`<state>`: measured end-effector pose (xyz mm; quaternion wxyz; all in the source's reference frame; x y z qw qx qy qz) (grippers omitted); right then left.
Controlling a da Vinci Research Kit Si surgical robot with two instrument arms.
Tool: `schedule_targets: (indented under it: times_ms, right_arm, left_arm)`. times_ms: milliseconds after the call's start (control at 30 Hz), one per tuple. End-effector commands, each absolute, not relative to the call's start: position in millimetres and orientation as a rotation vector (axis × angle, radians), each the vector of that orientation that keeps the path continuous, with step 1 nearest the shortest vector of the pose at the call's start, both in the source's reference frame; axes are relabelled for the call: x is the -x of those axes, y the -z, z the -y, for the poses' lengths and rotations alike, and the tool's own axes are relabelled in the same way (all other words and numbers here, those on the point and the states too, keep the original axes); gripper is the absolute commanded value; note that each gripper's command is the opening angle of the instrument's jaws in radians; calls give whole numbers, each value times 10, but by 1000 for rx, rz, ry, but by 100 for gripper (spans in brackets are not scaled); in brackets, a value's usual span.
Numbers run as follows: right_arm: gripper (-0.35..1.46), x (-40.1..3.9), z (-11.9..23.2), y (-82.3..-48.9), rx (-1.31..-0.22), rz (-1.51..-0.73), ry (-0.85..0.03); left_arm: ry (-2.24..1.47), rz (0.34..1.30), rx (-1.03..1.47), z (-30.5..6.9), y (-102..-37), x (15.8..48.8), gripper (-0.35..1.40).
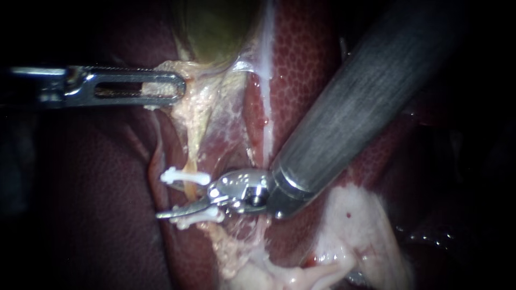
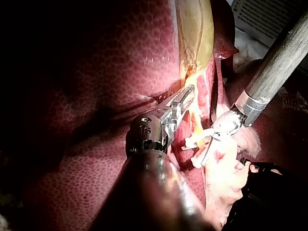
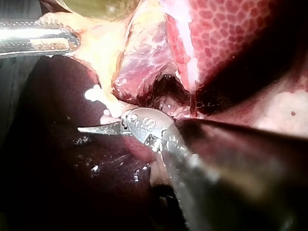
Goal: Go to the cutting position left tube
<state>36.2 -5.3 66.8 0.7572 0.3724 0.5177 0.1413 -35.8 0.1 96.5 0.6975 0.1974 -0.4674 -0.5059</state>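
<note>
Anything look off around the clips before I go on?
Nothing looks torn or spilled. One oddity: the right instrument lies with its tip along the lower clip, not across the bare tube between it and the upper clip.

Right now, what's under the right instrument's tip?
Under the right instrument: a white clip, partly covered. The tube shows between it and a second clip; beneath the tip it is hidden.

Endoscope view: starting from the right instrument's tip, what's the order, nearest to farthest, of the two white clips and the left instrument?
1. Lower clip, directly at the right instrument's tip.
2. Upper clip, just above.
3. Left instrument, far upper left.
</note>
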Motion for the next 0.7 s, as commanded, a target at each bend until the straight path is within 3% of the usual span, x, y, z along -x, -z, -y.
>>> schedule_targets:
  times_ms: [33,700]
  right_arm:
    - [137,-362,53,-668,-811,-1127,-308]
    - [137,-362,53,-669,-811,-1127,-308]
  left_arm:
    - [1128,1042,-440,-1,-965,358,-35]
    - [1129,1042,-439,0,-965,359,-35]
